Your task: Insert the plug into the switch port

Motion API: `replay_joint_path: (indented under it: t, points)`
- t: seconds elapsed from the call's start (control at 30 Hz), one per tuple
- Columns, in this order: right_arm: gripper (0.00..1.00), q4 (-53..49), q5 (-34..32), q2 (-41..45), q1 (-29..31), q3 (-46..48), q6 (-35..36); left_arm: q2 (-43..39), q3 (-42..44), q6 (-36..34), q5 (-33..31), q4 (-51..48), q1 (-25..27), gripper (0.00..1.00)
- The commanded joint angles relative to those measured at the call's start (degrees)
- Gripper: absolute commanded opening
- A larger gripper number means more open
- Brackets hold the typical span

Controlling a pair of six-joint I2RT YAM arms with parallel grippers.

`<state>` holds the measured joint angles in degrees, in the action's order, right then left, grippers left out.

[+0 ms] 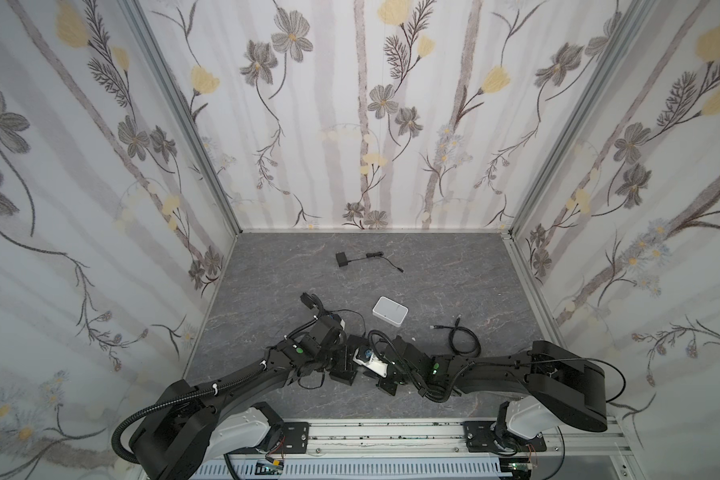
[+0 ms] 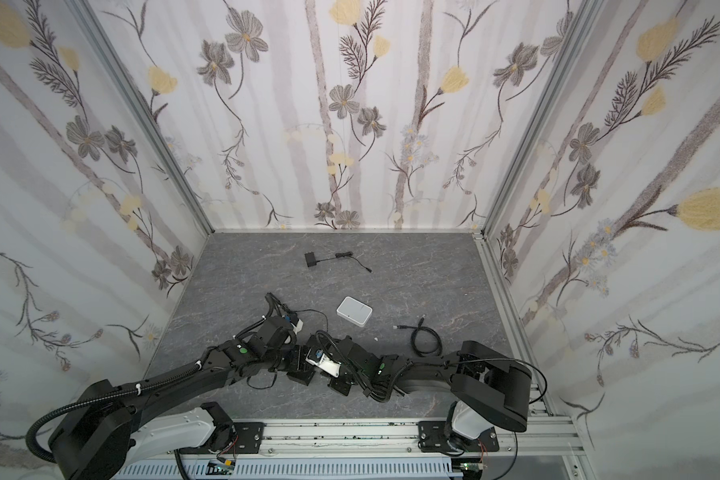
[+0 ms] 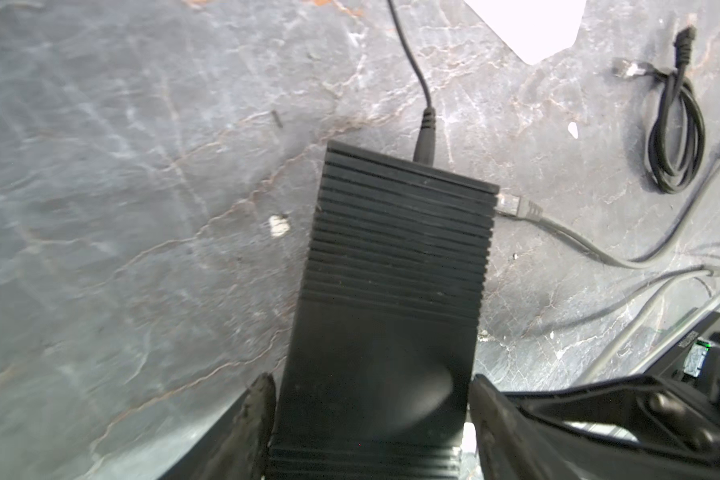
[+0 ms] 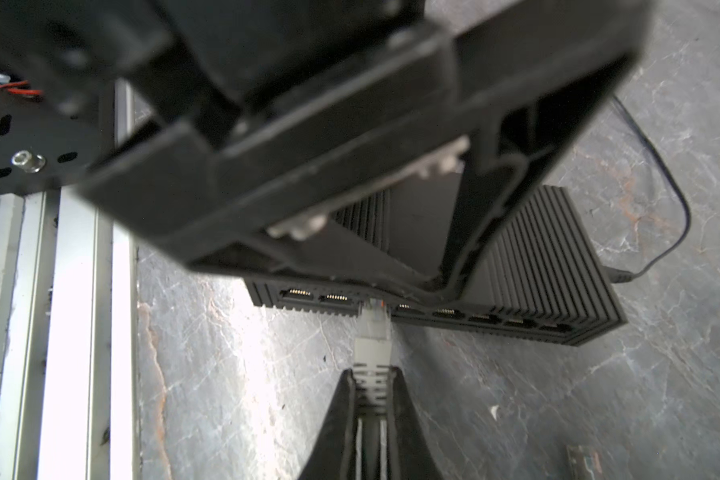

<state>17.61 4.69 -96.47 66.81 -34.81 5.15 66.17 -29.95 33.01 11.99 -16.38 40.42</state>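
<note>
The switch is a black ribbed box lying on the grey table, with a row of ports along its thin front face. A pale grey plug points straight into one port, and its tip is inside the opening. My right gripper is shut on the plug's grey boot. The left gripper straddles the switch's near end, one finger against its side and a narrow gap at the other finger. The plug also shows at the switch's side in the left wrist view.
A flat white box lies just beyond the grippers, a coiled black cable to its right, and a small black adapter with its lead farther back. A black power lead enters the switch. An aluminium rail runs along the front edge.
</note>
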Motion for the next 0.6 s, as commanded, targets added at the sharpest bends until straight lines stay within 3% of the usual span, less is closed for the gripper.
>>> replay_joint_path:
  t: [0.0, 0.2, 0.37, 0.5, 0.57]
  points:
    - [0.04, 7.6, -1.6, -1.1, 0.9, 0.3, -1.0, 0.1, -2.6, 0.0, -5.7, -7.0, -1.9, 0.76]
    - [0.04, 6.3, -2.4, -5.4, 2.2, -1.5, -3.7, -5.0, -5.3, 0.3, -11.7, -12.2, -3.9, 0.82]
    - [0.08, 6.5, -2.0, -8.4, 3.5, -2.5, -5.2, -11.9, -3.8, -0.3, -6.3, -10.8, -4.3, 0.82]
    - [0.4, 6.1, -2.4, -9.0, 4.0, -3.0, -6.2, -17.4, -0.9, -0.1, -1.9, -8.6, -4.2, 0.8]
    - [0.47, 5.5, -3.5, -7.0, 3.9, -2.6, -6.3, -20.3, 0.6, -0.1, 0.1, -7.5, -4.2, 0.79]
